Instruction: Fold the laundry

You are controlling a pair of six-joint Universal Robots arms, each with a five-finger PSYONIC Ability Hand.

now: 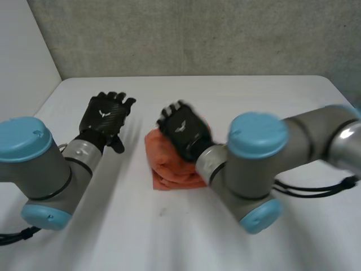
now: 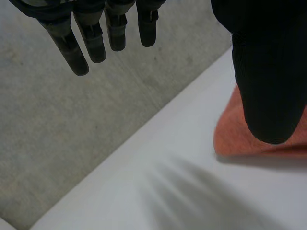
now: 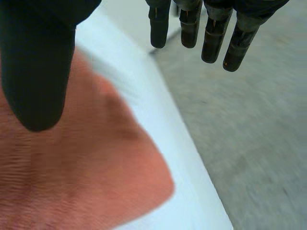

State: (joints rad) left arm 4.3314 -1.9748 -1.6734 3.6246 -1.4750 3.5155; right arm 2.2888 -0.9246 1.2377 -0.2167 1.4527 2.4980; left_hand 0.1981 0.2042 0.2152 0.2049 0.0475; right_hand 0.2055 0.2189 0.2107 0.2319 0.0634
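An orange cloth point(image 1: 169, 161) lies folded into a small thick bundle near the middle of the white table point(image 1: 237, 96). My right hand point(image 1: 183, 129) hovers over the bundle's far part, fingers straight and spread, holding nothing. In the right wrist view the orange cloth point(image 3: 72, 177) spreads under the thumb point(image 3: 36, 72) while the straight fingers point(image 3: 211, 33) reach past it. My left hand point(image 1: 105, 116) stands open above bare table, a little way left of the bundle. In the left wrist view the cloth point(image 2: 242, 134) lies beside its thumb point(image 2: 268, 72).
A grey concrete wall point(image 1: 197, 34) rises behind the table's far edge. A pale wall point(image 1: 22, 56) borders the table on the left. Bare tabletop stretches in front of the bundle and to the far right.
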